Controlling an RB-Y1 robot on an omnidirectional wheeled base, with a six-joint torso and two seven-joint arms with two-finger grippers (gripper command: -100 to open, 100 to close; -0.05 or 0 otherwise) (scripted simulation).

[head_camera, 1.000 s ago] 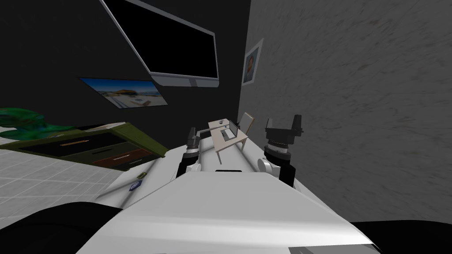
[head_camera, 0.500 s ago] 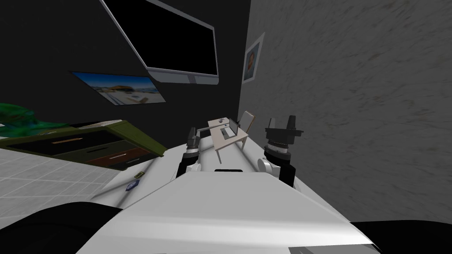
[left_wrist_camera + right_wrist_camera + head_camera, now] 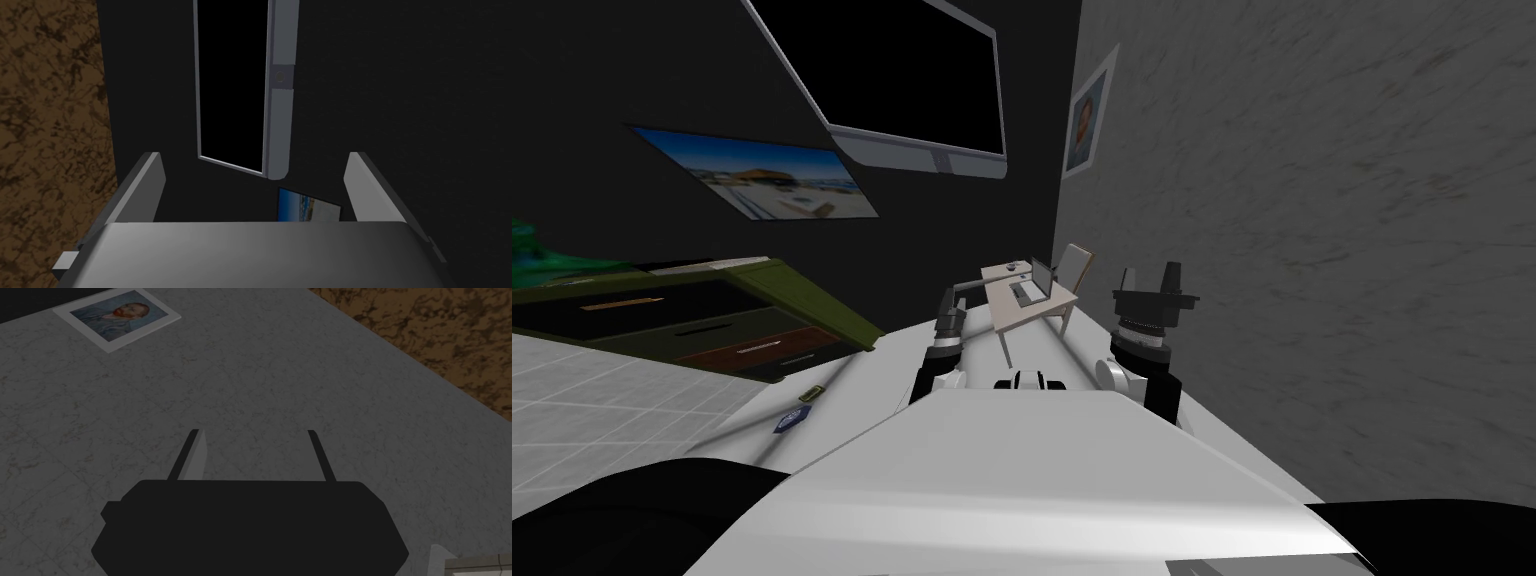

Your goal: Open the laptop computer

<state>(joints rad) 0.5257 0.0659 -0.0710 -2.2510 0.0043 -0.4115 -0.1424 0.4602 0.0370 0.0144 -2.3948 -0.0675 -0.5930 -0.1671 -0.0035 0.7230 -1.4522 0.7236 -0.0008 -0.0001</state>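
Note:
A small laptop [image 3: 1035, 284] sits on a light desk [image 3: 1005, 308] far ahead, near the corner where the dark wall meets the grey wall. Its lid stands raised over the base. A pale chair [image 3: 1075, 264] stands behind the desk. My left gripper [image 3: 952, 296] is held up in front of my chest, well short of the desk. Its fingers [image 3: 145, 185] stand open with nothing between them. My right gripper [image 3: 1150, 280] is raised on the other side, also open and empty, with both thin fingers [image 3: 197, 453] apart.
A dark green dresser [image 3: 712, 320] stands along the dark wall to the left. Above it hang a big black screen [image 3: 902, 80] and a landscape picture [image 3: 762, 180]. A portrait [image 3: 1084, 115] hangs on the grey wall [image 3: 1312, 250]. Two small items [image 3: 792, 415] lie on the pale floor.
The whole head picture has shifted: dresser and landscape picture slid left and the green plant has almost left the edge, so I have moved. Both arms hold the same pose.

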